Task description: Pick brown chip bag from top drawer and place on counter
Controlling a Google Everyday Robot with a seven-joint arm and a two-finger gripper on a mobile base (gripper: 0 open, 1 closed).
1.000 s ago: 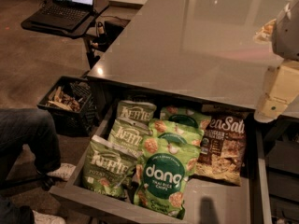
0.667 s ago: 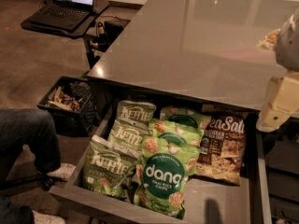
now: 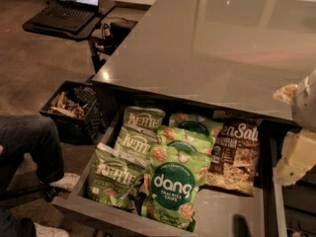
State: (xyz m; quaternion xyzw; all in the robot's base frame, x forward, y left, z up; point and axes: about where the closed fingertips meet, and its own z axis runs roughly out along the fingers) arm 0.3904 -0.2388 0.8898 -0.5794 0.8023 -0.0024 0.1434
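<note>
The grey counter [image 3: 207, 38] fills the upper right of the frame, and the open top drawer [image 3: 222, 214] sits below its front edge in the lower centre. Green chip bags [image 3: 173, 186] fill the left and centre of the drawer, and the brown chip bag [image 3: 236, 154] lies flat at its right side, touching them. The gripper [image 3: 296, 157] is at the right edge of the frame, just beside the drawer's right wall and apart from the bags; it is open.
</note>
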